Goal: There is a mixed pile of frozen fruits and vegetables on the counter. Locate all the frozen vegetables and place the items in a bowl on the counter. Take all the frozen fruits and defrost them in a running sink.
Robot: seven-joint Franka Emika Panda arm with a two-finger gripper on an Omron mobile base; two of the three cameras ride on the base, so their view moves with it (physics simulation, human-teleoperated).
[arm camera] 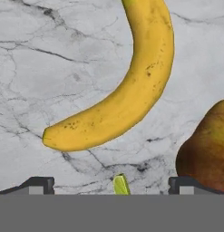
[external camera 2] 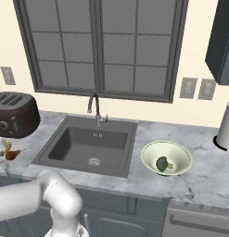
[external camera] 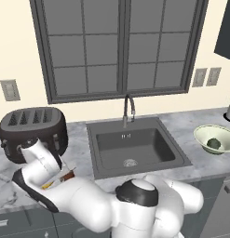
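1. The tiny yellow-green sliver [arm camera: 121, 184] lies on the marble tabletop [arm camera: 50, 68] midway between the 2 fingertips [arm camera: 38, 185] of the hand [arm camera: 115, 186], which stands wide and holds nothing. The sliver is thin and flat, so the tips could close above it, or nudge it aside instead of pinching it.
2. The banana [arm camera: 127, 99] curves just beyond the sliver, and the brown pear-shaped fruit [arm camera: 207, 149] sits beside the right-hand fingertip. A descent drifting toward that side could bump the fruit, roll it, or catch it along with the sliver.
3. The broccoli floret [external camera 2: 163, 163] already rests in the pale green bowl [external camera 2: 177, 152], on the far side of the sink [external camera 2: 90, 146] from the pile. A weakly held sliver could drop into the basin during that carry.
4. The toaster [external camera: 33, 132] stands near the arm's working area, so a wide swing might clip it.
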